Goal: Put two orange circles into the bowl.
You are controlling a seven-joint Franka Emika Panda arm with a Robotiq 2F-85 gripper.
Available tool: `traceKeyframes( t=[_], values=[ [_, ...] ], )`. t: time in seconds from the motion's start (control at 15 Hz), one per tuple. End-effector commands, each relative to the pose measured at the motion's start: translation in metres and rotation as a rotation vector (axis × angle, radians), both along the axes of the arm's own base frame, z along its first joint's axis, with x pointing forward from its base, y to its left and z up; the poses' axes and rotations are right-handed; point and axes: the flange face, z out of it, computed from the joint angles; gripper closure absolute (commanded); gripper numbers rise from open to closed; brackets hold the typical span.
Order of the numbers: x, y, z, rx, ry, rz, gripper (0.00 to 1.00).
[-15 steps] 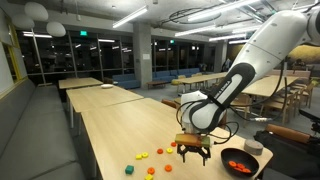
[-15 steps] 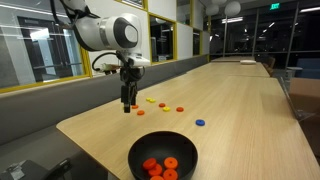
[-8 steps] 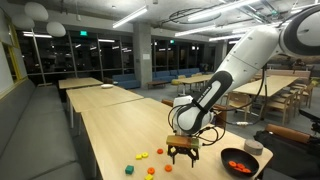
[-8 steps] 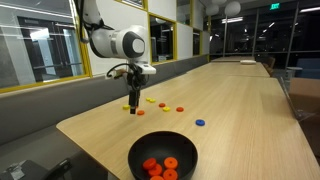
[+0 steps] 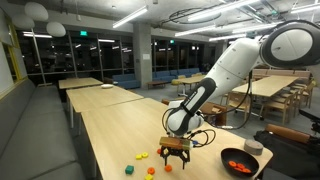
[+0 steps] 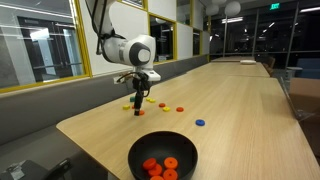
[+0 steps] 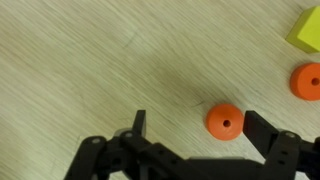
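Black and spread wide apart, your pincer [image 7: 200,140] hangs just over the pale wooden bench [image 7: 80,60] with nothing clamped between its fingers. In the wrist view, a flat round orange disc with a small hole in its middle [image 7: 224,120] lies on the wood between the two fingers. It is closer to the finger on the picture's right and, as far as you can see, touches neither. A second orange disc [image 7: 308,80] sits at the right edge of that view, cut off by the frame. Past it, a corner of a yellow block [image 7: 305,30] shows at the top right. In both exterior views your pincer [image 5: 175,160] [image 6: 137,112] points straight down from the white robot arm [image 5: 225,70], low over the scattered pieces. Near it in an exterior view lie a small yellow disc [image 6: 151,101] and, farther along the bench [image 6: 240,110], a blue disc [image 6: 200,123]. The shallow round black bowl [image 6: 131,155] stands well apart from your pincer, close to the bench's near edge, with several orange round pieces [image 6: 155,168] lying inside it. In an exterior view the bowl [image 5: 225,160] has a small grey cup [image 5: 253,148] just beside it.
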Motion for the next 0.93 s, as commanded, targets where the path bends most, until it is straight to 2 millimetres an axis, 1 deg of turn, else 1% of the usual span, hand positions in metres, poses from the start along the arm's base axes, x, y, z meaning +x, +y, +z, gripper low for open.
traceKeyframes(
  t=[0.0,0.4,0.87],
  values=[
    [0.021,0.001,-0.006,0.034,-0.028,-0.005,0.00],
    [0.028,0.001,-0.017,0.039,-0.073,-0.030,0.00],
    [0.024,0.005,-0.020,0.012,-0.079,0.011,0.00]
  ],
)
